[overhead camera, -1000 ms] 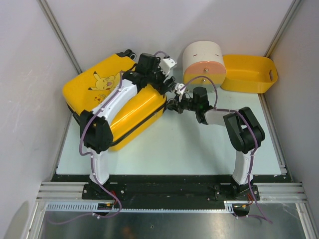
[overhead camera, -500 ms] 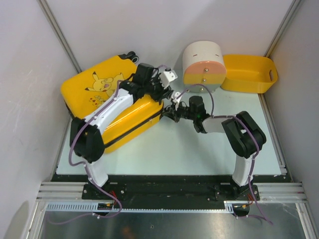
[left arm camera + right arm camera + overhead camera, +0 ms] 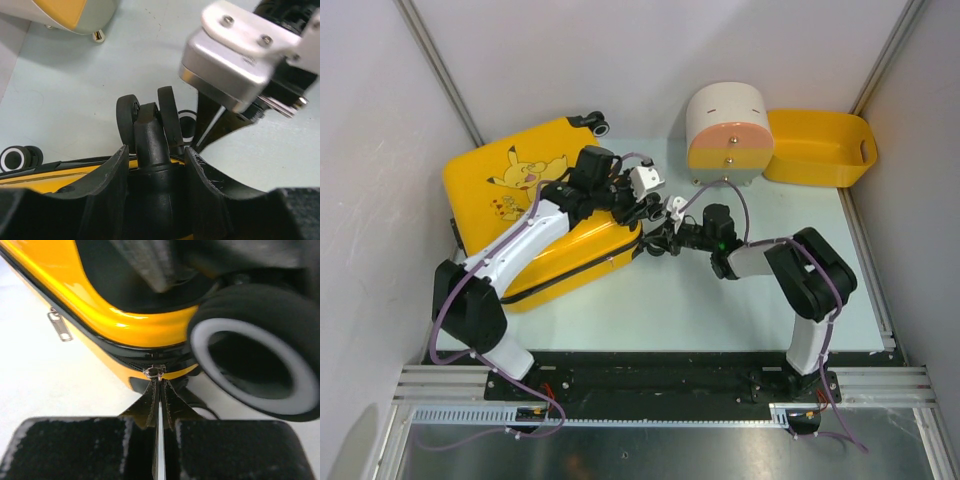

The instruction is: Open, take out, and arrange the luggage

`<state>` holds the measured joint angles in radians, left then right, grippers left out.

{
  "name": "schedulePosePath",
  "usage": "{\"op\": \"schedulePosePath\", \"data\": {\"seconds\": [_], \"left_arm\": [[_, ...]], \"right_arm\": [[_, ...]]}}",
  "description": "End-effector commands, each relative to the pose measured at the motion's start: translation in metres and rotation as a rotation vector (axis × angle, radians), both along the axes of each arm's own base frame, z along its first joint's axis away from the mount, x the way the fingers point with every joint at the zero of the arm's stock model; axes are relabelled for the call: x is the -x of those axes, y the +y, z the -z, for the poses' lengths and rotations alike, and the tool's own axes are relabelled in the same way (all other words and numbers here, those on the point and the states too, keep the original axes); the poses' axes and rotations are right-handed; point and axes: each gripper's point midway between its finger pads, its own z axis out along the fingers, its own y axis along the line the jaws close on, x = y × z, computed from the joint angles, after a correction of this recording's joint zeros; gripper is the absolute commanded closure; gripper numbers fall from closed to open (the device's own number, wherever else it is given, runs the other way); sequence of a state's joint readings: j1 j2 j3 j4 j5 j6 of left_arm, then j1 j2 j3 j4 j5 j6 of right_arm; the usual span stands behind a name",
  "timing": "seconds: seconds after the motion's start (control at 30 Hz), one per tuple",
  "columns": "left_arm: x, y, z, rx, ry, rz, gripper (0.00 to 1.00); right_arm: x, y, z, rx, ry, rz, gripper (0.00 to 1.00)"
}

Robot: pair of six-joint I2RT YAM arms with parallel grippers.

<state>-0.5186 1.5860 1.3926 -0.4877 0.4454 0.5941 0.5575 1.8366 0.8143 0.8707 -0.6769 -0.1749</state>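
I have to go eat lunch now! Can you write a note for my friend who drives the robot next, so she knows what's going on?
The luggage lies flat on the left side of the table, lid closed and zipped.
The left gripper is closed around a wheel mount at the case's corner.
The right gripper is shut, pinching a silver zipper pull right beside that wheel.
Done: both grips are on.
Left to do: run the zipper round, lift the lid, take out whatever is inside (hidden for now) and arrange it.
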Motion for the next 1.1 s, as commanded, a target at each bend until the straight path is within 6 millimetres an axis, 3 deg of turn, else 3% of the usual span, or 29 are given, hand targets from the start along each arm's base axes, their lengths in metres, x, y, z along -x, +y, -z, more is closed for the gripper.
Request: {"op": "schedulePosePath", "data": {"seconds": [0.0, 0.07, 0.3, 0.33, 0.4, 0.57, 0.73, 0.8, 0.87, 0.93, 0.97, 1.07], "left_arm": [[0.066, 0.069, 0.088, -0.249, 0.432, -0.109, 0.86], [0.066, 0.067, 0.088, -0.242, 0.441, -0.106, 0.87], [0.067, 0.064, 0.09, -0.234, 0.455, -0.084, 0.95], [0.067, 0.064, 0.091, -0.236, 0.461, -0.081, 0.96], [0.068, 0.063, 0.093, -0.238, 0.466, -0.077, 0.98], [0.072, 0.063, 0.097, -0.232, 0.483, -0.062, 1.0], [0.078, 0.059, 0.098, -0.217, 0.504, -0.041, 1.0], [0.083, 0.059, 0.101, -0.211, 0.524, -0.034, 1.0], [0.09, 0.059, 0.104, -0.204, 0.542, -0.018, 1.0], [0.092, 0.06, 0.103, -0.2, 0.536, -0.011, 1.0], [0.094, 0.059, 0.102, -0.193, 0.539, -0.005, 1.0], [0.093, 0.054, 0.09, -0.157, 0.528, -0.001, 1.0]], "right_arm": [[-0.079, -0.048, -0.033, -0.04, -0.206, 0.148, 1.0], [-0.092, -0.051, -0.047, -0.071, -0.237, 0.142, 1.0], [-0.103, -0.041, -0.06, -0.124, -0.308, 0.009, 1.0], [-0.105, -0.039, -0.051, -0.127, -0.288, 0.0, 1.0], [-0.106, -0.032, -0.057, -0.165, -0.287, -0.027, 1.0], [-0.111, -0.019, -0.041, -0.207, -0.211, -0.076, 1.0], [-0.119, -0.006, -0.042, -0.253, -0.196, -0.09, 1.0], [-0.126, -0.003, -0.036, -0.271, -0.18, -0.07, 1.0], [-0.133, 0.005, -0.045, -0.303, -0.184, -0.062, 1.0], [-0.14, 0.01, -0.038, -0.313, -0.173, -0.053, 1.0], [-0.147, 0.013, -0.046, -0.331, -0.189, -0.045, 1.0], [-0.158, 0.02, -0.039, -0.339, -0.181, -0.037, 1.0]]}}
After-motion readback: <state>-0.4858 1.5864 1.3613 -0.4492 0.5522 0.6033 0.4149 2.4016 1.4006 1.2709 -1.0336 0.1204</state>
